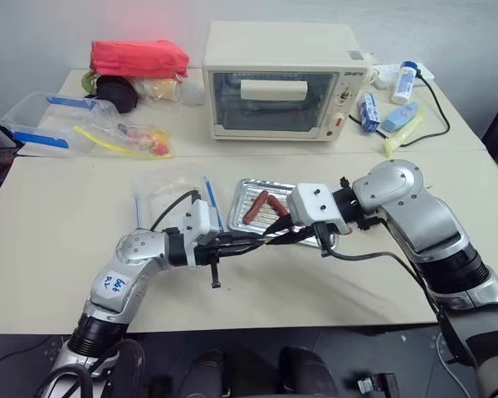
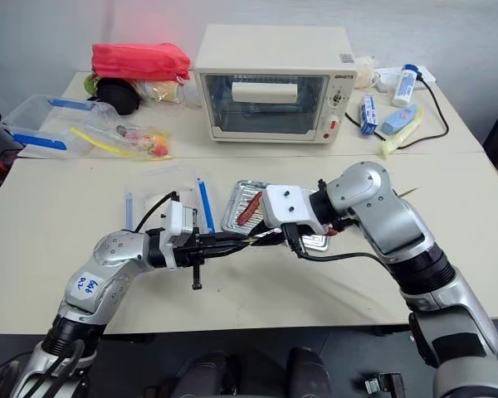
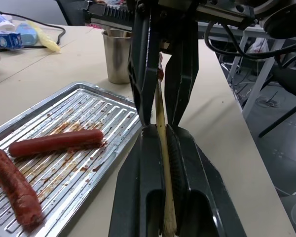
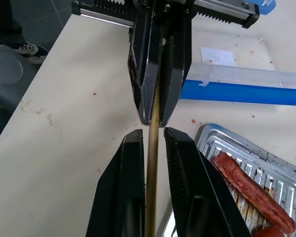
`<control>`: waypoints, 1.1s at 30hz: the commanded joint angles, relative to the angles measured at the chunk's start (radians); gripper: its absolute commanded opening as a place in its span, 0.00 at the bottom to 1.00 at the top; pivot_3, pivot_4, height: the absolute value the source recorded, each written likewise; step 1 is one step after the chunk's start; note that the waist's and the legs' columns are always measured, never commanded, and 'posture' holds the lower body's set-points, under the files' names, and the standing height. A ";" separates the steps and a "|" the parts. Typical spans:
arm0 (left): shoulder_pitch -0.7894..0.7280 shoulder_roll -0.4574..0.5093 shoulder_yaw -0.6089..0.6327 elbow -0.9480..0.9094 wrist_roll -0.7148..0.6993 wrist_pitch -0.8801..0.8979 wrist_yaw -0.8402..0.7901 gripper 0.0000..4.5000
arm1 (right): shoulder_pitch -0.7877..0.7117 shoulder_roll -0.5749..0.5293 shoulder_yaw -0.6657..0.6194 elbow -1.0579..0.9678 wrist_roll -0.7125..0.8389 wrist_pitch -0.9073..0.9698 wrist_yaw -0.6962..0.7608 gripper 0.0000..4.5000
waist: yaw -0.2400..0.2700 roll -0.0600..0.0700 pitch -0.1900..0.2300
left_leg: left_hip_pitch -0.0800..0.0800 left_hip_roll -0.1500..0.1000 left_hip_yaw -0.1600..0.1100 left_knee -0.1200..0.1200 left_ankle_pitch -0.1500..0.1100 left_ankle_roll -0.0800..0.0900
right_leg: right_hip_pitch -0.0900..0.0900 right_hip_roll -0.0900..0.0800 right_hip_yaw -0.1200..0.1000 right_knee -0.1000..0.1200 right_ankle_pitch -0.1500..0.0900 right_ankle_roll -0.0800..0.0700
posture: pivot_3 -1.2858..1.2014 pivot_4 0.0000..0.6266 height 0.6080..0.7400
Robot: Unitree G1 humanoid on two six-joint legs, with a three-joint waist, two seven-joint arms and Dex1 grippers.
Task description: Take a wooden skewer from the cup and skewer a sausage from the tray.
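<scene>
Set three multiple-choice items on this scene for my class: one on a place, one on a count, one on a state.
1. Where does the cup stand?
A. In the tray
B. On the table, beside the tray
C. On top of the oven

2. How many sausages lie in the tray?
A. Two
B. Four
C. None

3. How is the left gripper?
A. Wide open, holding nothing
B. Shut on a sausage
C. Shut on the wooden skewer

Key:
1 B: the cup stands on the table just past a corner of the tray.
2 A: two sausages lie on the ribbed bottom.
3 C: the left gripper has the wooden skewer clamped between its fingers.
</scene>
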 commanded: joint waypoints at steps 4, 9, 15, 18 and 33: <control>0.025 0.023 0.045 -0.033 0.002 -0.033 0.007 0.00 | 0.011 -0.086 -0.111 -0.037 0.081 0.026 0.019 0.15 | -0.001 0.000 0.000 | 0.000 0.000 0.000 0.000 0.000 0.000 | 0.000 0.000 0.000 0.000 0.000 0.000 | 0.52 0.24 1.00; 0.078 0.045 0.101 -0.030 -0.012 -0.087 -0.012 0.00 | 0.049 -0.100 -0.234 -0.115 0.213 0.146 -0.033 0.19 | -0.001 0.000 0.000 | 0.000 0.000 0.000 0.000 0.000 0.000 | 0.000 0.000 0.000 0.000 0.000 0.000 | 0.52 0.24 1.00; 0.189 0.059 0.226 -0.069 -0.072 -0.134 -0.011 0.00 | 0.171 -0.121 -0.426 -0.179 0.319 0.172 -0.125 0.58 | 0.001 0.000 0.000 | 0.000 0.000 -0.001 0.000 0.000 0.000 | 0.001 -0.002 -0.001 -0.001 0.000 0.000 | 0.52 0.24 1.00; 0.281 0.046 0.354 -0.107 -0.129 -0.141 0.050 0.00 | 0.300 -0.086 -0.538 -0.235 0.346 0.115 -0.204 0.81 | 0.002 0.000 0.000 | 0.000 0.000 -0.002 0.000 0.000 0.000 | 0.002 -0.002 -0.002 -0.001 0.000 0.000 | 0.52 0.24 1.00; 0.535 -0.127 0.546 -0.310 -0.139 -0.112 0.443 0.00 | 0.716 0.133 -0.701 -0.317 0.536 -0.135 -0.309 0.99 | 0.007 0.000 0.000 | 0.003 -0.001 -0.006 -0.001 0.000 0.001 | 0.007 -0.002 0.002 -0.005 0.001 0.002 | 0.52 0.24 1.00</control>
